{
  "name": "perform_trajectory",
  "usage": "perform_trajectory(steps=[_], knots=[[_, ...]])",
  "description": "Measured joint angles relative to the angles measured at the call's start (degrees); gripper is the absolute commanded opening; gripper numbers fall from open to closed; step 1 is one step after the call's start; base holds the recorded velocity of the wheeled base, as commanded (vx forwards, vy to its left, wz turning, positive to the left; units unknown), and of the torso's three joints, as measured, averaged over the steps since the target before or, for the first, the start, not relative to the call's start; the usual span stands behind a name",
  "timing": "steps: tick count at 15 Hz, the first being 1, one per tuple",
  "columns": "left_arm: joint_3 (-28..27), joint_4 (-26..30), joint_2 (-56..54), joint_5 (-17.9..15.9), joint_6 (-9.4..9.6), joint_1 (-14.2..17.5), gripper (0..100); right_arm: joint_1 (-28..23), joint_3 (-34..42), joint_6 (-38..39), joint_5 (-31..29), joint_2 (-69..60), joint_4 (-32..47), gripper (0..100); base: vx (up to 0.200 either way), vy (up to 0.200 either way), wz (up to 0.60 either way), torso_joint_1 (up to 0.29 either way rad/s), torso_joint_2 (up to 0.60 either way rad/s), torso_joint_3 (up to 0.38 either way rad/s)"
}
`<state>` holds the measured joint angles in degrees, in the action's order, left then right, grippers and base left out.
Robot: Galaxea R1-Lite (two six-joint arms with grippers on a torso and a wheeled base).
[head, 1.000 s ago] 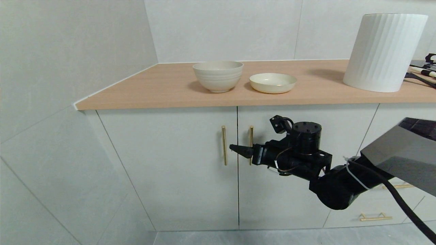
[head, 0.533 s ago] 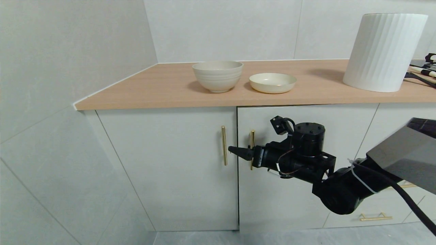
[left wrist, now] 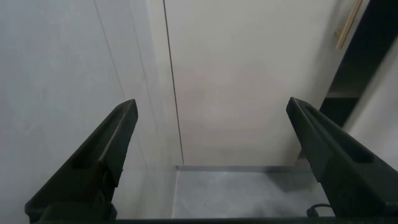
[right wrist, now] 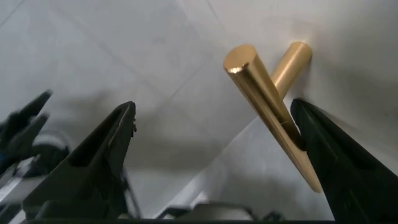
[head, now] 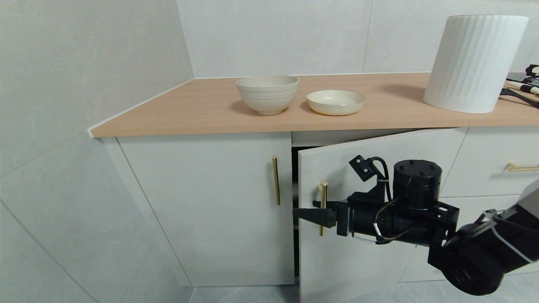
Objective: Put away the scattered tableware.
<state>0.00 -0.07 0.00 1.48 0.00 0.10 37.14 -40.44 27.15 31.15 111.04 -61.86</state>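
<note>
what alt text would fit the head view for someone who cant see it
The right end effector sits at the gold handle of a partly open cabinet door under a wooden counter. On it stand a beige bowl, a shallow cream dish and a white ribbed container.

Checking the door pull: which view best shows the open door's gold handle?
Head view: the handle shows full-length on the ajar door, right gripper at it. Right wrist view gives one end, beside a finger.

Container: white, ribbed, upright, at the front right of the countertop.
Utensils: dark and light handles, at the countertop's right edge, just beside the container.
Drawer handle: brass, horizontal, below the countertop's right end.
</note>
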Motion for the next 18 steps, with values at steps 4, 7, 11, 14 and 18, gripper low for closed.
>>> perform_trajectory(steps=[4,7,11,14,18], knots=[[0.0,0.0,0.0,0.0,0.02,0.04,100,1.3,6.67,-0.05,0.51,-5.86,0.27,100,0.0,0.0,0.0,0.0,0.0,0.0],[0.0,-0.02,0.0,-0.02,0.22,0.04,100,1.91,10.86,0.16,1.01,-10.76,0.35,100,0.0,0.0,0.0,0.0,0.0,0.0],[-0.35,-2.49,0.0,-0.46,0.29,0.04,100,2.73,12.32,0.2,0.99,-12.86,0.22,100,0.0,0.0,0.0,0.0,0.0,0.0],[-2.5,-3.04,0.02,-5.5,0.33,0.04,100,2.85,12.46,0.16,1.19,-13.06,-0.06,100,0.0,0.0,0.0,0.0,0.0,0.0],[-17.8,6.03,5.69,-24.14,0.24,0.0,100,2.95,12.35,0.11,1.32,-12.9,-0.24,100,0.0,0.0,0.0,0.0,0.0,0.0]])
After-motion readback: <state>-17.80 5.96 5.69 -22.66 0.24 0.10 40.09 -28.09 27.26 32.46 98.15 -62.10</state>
